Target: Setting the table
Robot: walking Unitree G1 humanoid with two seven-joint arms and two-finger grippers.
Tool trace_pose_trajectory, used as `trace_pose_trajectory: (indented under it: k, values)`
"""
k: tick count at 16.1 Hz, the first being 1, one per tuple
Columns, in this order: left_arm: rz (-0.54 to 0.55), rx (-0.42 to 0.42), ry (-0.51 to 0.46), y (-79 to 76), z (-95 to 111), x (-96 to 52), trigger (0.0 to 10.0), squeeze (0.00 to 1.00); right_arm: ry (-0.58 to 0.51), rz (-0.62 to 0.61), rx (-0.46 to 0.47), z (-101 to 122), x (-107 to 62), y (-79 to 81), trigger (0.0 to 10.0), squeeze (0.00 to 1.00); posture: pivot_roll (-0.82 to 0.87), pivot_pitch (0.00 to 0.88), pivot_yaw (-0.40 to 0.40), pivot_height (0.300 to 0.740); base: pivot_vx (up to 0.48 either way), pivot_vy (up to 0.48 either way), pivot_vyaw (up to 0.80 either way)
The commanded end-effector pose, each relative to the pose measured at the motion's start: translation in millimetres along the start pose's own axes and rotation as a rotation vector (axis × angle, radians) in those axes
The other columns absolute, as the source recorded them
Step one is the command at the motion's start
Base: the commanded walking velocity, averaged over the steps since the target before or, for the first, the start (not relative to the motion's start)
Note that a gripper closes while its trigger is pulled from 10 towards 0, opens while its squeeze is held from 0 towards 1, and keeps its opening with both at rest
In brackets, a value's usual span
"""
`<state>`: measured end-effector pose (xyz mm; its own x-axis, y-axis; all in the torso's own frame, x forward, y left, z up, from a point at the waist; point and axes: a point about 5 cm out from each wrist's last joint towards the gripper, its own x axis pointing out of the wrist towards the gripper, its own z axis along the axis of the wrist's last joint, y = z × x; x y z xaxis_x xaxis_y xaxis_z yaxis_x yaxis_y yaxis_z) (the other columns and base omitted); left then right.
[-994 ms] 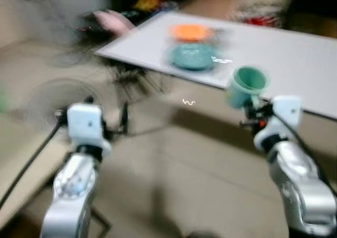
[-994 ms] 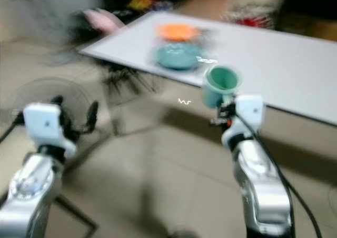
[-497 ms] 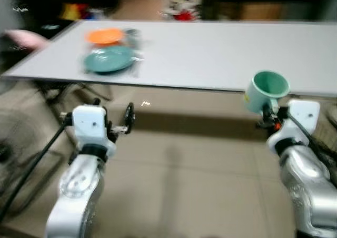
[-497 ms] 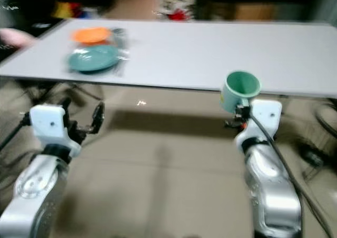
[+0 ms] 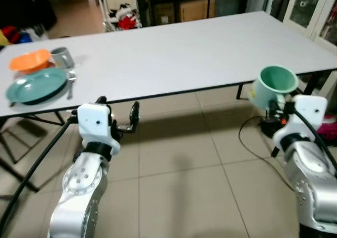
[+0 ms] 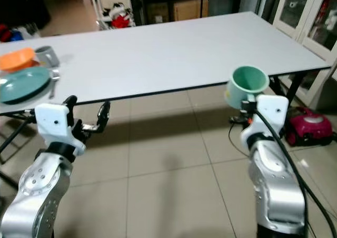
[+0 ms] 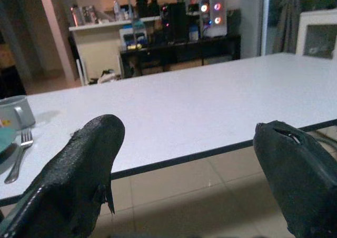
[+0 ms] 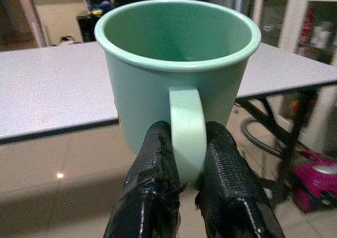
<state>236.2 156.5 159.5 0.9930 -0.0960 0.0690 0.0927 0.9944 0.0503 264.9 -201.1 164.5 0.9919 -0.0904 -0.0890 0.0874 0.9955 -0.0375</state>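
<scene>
One green mug point(image 8: 176, 75) sat clamped by its handle in the right pincer point(image 8: 184, 188), short of the tabletop point(image 5: 174, 53) edge — the carrying step. Left pincer point(image 5: 117, 114) hung apart, empty. Next, probably, came stepping closer and setting it down.

Lying on the beige tiled floor point(image 6: 174, 159): a magenta vacuum cleaner point(image 6: 308, 126) and black cable point(image 5: 247, 140). Standing behind: white glass-fronted cabinet point(image 5: 310, 9); dark shelf holding cardboard boxes point(image 5: 195, 9).
</scene>
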Motion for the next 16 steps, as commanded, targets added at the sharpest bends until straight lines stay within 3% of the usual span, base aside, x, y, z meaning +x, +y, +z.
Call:
trace_pose_trajectory:
  k: [1,3,7,9,13,16]
  values:
    - [0.021,0.008,-0.001,4.0,0.9,0.4,10.0,0.00,-0.023,0.047,0.005,4.3,1.2,6.1,10.0,0.00,-0.15,0.000,0.071,0.740,0.375,0.000,-0.79]
    - [0.030,0.012,0.005,5.3,-0.2,-1.1,10.0,0.00,-0.041,0.093,0.009,7.5,3.7,10.4,10.0,0.00,-0.15,0.000,0.071,0.740,0.377,0.000,0.00]
    - [0.065,0.027,-0.006,11.9,1.3,-2.4,10.0,0.00,-0.059,0.297,0.027,11.3,4.1,36.6,10.0,0.00,-0.14,0.000,0.058,0.740,0.394,0.000,0.00]
    - [0.078,0.039,-0.012,17.2,2.3,-2.8,10.0,0.00,-0.052,0.354,-0.020,10.5,4.3,45.3,10.0,0.00,-0.14,0.000,0.055,0.740,0.405,0.000,0.30]
    - [0.072,0.052,-0.017,18.6,3.9,-1.8,10.0,0.00,-0.055,0.388,-0.027,9.0,5.0,51.6,10.0,0.00,-0.13,0.000,0.054,0.740,0.406,0.000,0.80]
    - [0.048,0.054,-0.020,17.2,4.4,0.1,10.0,0.00,-0.058,0.382,-0.009,6.9,5.2,51.8,10.0,0.00,-0.13,0.000,0.061,0.740,0.407,0.000,0.00]
